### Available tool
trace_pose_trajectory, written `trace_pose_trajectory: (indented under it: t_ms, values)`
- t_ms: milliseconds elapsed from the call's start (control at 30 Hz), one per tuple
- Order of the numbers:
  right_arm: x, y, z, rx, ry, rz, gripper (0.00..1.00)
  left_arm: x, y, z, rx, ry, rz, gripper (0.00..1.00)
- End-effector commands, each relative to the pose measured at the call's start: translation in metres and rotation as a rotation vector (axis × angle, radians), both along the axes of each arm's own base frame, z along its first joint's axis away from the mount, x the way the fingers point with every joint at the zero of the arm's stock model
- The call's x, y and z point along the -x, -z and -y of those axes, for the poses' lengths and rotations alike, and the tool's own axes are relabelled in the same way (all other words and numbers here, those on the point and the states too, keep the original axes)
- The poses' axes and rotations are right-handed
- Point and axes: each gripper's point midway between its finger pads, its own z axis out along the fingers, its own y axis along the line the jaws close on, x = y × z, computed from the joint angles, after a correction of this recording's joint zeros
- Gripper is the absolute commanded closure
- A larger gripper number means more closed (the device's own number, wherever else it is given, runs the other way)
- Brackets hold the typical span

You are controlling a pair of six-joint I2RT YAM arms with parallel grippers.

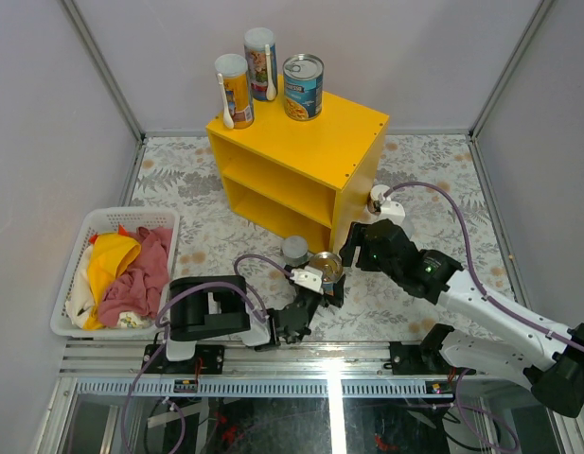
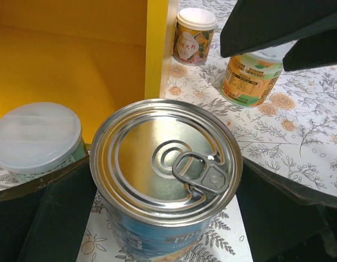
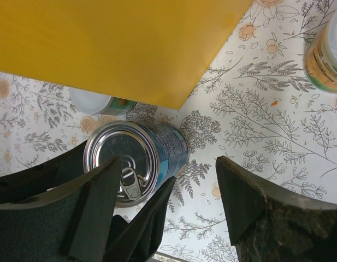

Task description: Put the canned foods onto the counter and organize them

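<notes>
The canned foods (image 1: 261, 62) are only partly placed: two tall tubes (image 1: 235, 90) and a blue-labelled can (image 1: 302, 85) stand on the flat top of the counter (image 1: 353, 128), while others are left on the table. The step in hand is judged to be the pick-up of a steel pull-tab can (image 2: 163, 158), which sits upright between the jaws of the left gripper (image 1: 318, 281). These jaws are fully open around the can and are not pressed against its two sides; whether it has been raised off the table cannot be told. Just outside the left jaw a pale-lidded can (image 2: 37, 139) is seen, close to the counter's lower compartment, which lies straight ahead of the jaws. Further ahead and to the right, a white-lidded can (image 2: 195, 35) and an orange-labelled can (image 2: 249, 79) are left well apart from them. The right gripper (image 3: 169, 174) is held spread wide above the table with nothing gripped; the steel can lies under its left jaw. Closing the left jaws on the steel can is called for next, then a lift clear of the pale-lidded can and a carry up to the bare part of the counter's top.
</notes>
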Motion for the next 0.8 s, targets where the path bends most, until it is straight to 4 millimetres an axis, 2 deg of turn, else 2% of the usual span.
trace_pose_trajectory:
  t_ms: [0,100,200,267,367,467,767]
  values:
    - [-0.007,-0.017,-0.005,-0.020,-0.016,0.031,0.23,-0.008,-0.022,0.009,0.123,-0.003,0.030,0.00]
    - [-0.007,-0.017,-0.004,-0.016,-0.021,0.029,0.23,-0.011,-0.021,0.010,0.130,-0.002,0.029,0.01]
    - [-0.007,-0.017,-0.004,-0.012,-0.024,0.030,0.24,-0.012,-0.020,0.008,0.135,-0.008,0.034,0.06]
    - [-0.006,-0.016,-0.004,-0.008,-0.027,0.027,0.24,-0.013,-0.020,0.007,0.139,-0.014,0.034,0.18]
    - [-0.005,-0.015,-0.002,0.000,-0.029,0.026,0.25,-0.013,-0.022,0.005,0.144,-0.018,0.037,0.45]
    - [-0.005,-0.013,0.000,0.006,-0.028,0.029,0.26,-0.013,-0.026,0.005,0.147,-0.017,0.043,0.63]
    - [-0.005,-0.011,0.008,0.016,-0.018,0.044,0.29,-0.003,-0.054,0.009,0.170,0.041,0.080,0.97]
